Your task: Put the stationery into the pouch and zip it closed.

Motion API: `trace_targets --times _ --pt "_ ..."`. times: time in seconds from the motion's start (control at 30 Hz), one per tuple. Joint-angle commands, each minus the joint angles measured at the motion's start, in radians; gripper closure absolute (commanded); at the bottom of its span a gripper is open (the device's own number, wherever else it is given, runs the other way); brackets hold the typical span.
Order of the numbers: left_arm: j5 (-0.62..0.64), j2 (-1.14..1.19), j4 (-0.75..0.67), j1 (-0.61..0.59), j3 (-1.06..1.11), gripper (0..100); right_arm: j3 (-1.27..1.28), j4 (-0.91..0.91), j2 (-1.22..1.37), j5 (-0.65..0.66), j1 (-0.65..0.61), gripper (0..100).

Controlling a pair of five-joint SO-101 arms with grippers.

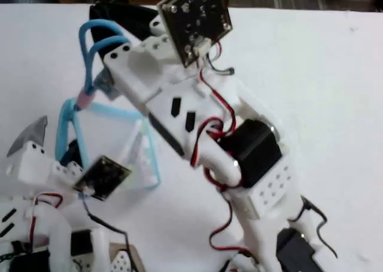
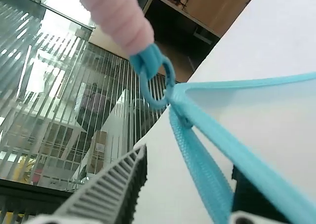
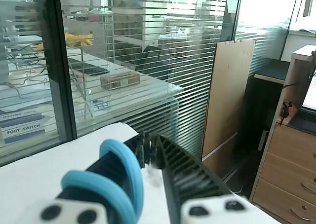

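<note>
Beyond the white table (image 1: 335, 74) lay an office with slatted blinds (image 3: 148, 61) over glass partitions and a wooden cabinet (image 3: 291, 160) against the wall. The pouch (image 1: 128, 158), clear with a blue border, stood tilted up on the table between the two arms, towards the near left of the high view. What it held could not be made out through the plastic.

The right gripper (image 3: 150, 142) had reached across to the far side of the pouch. Its jaws were drawn together to the tips, with the blue strap (image 1: 90, 41) caught at them and arching up in two loops. From the strap hung the pink pull (image 1: 84, 98), joined by a blue ring (image 2: 153, 83) to the slider at the corner of the pouch.

The left gripper (image 1: 48, 143) sat low at the pouch's near corner with its jaws apart and nothing clamped. The zip (image 2: 197, 165) ran through the gap between them, close to one jaw and clear of the ribbed one.

By the look of it, the zipping step was in hand rather than the loading. How much of the zip was already shut could not be told. The next move seemed to call for the left claw to pinch the zip edge and anchor it, so that the strap could draw the slider along without dragging the whole pouch. A slack hold would let the pouch skate over the smooth table.
</note>
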Motion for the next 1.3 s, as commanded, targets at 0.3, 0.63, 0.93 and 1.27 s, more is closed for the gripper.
trace_targets --times 0.3,0.63,0.93,1.27 --pt "0.245 0.025 -0.061 -0.007 -0.037 68 0.025 -0.039 -0.033 -0.009 0.166 98.2" --pt "0.769 0.027 -0.232 0.025 -0.219 66 0.255 -0.205 -0.031 -0.003 0.237 98.2" --pt "0.778 0.027 -0.123 0.004 -0.393 66 0.353 -0.28 -0.031 -0.002 0.358 98.2" --pt "0.588 0.025 -0.124 -0.031 -0.304 68 0.356 -0.275 -0.041 -0.009 0.308 98.2"
